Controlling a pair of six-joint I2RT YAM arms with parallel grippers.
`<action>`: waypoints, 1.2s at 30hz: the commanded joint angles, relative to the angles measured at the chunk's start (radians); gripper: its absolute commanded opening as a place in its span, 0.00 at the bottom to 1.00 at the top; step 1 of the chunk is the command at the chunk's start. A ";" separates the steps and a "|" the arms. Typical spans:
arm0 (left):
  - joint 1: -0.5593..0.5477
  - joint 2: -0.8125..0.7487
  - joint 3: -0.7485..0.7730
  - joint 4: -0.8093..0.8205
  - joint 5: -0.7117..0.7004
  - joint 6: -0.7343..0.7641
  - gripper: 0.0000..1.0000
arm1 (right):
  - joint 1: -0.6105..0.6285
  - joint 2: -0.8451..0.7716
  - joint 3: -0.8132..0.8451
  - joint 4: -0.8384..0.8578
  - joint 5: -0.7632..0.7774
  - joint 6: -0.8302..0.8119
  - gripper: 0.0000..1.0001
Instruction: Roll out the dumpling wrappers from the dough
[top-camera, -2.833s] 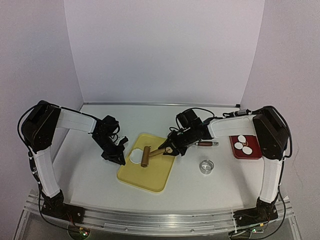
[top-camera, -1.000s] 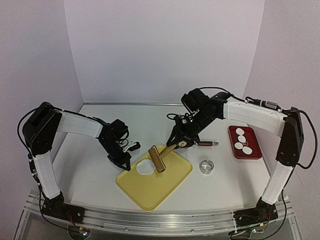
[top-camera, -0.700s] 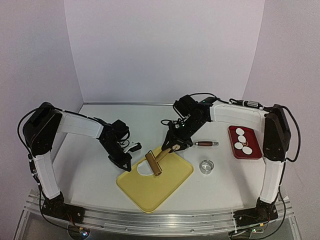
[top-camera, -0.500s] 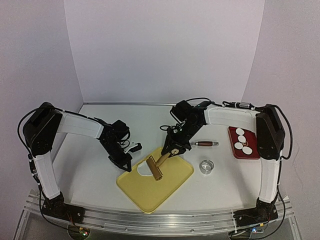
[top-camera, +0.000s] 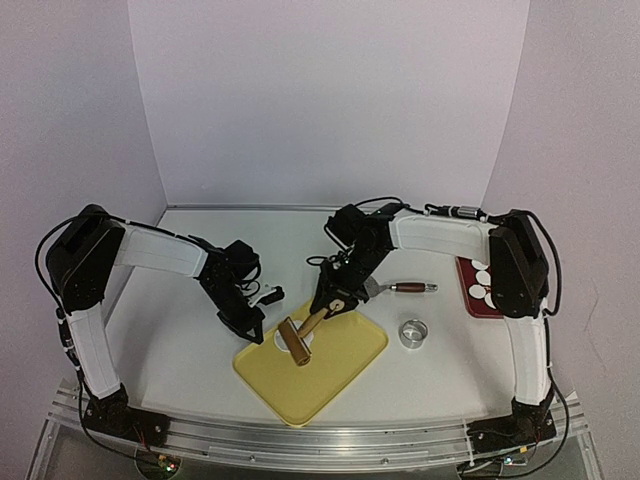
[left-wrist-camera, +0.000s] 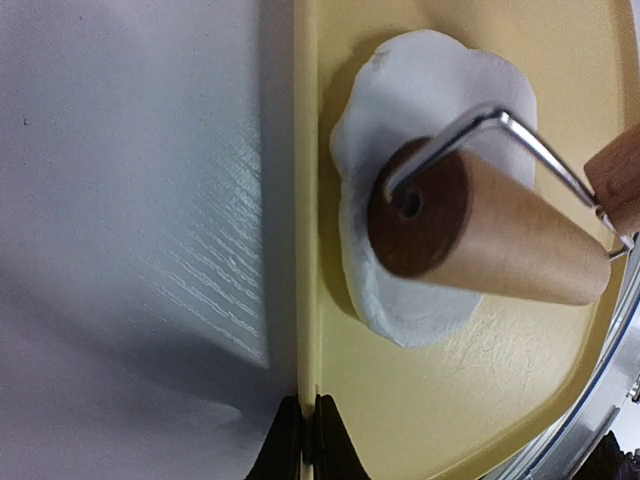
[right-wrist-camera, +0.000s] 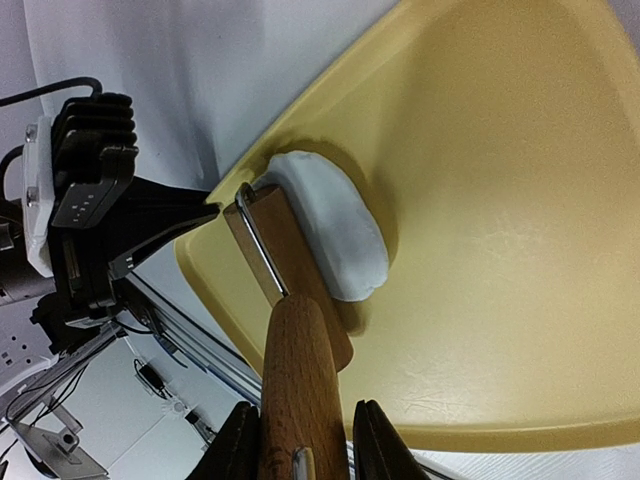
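A wooden roller (top-camera: 293, 341) is held above a white dough patch on the yellow tray (top-camera: 330, 375). My right gripper (top-camera: 335, 298) is shut on the roller's wooden handle (right-wrist-camera: 300, 385); the barrel (right-wrist-camera: 262, 232) hangs above the dough (right-wrist-camera: 338, 228). My left gripper (top-camera: 252, 330) is shut on the tray's left rim (left-wrist-camera: 306, 200), fingertips (left-wrist-camera: 286, 445) pinching it. In the left wrist view the roller (left-wrist-camera: 490, 235) covers part of the dough (left-wrist-camera: 405, 85). White round wrappers (top-camera: 483, 279) lie on a red tray (top-camera: 466, 272) at the right, partly hidden by my right arm.
A metal ring cutter (top-camera: 412, 333) stands right of the yellow tray. A brown-handled tool (top-camera: 408, 287) lies behind it. The left gripper's body (right-wrist-camera: 100, 215) shows in the right wrist view beside the tray's rim. White walls close the back and sides.
The yellow tray turned clockwise early on. Over the last second my right gripper has drawn the roller left and nearer above the dough. The left gripper has stayed on the rim.
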 joint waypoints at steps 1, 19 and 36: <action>-0.014 -0.005 0.031 -0.007 0.052 0.027 0.00 | 0.040 0.107 0.025 -0.132 0.150 -0.015 0.00; -0.014 -0.008 0.026 -0.006 0.045 0.025 0.00 | 0.050 0.111 0.017 -0.250 0.281 0.002 0.00; -0.014 -0.012 0.022 -0.006 0.039 0.025 0.00 | 0.077 0.141 -0.009 -0.304 0.328 0.016 0.00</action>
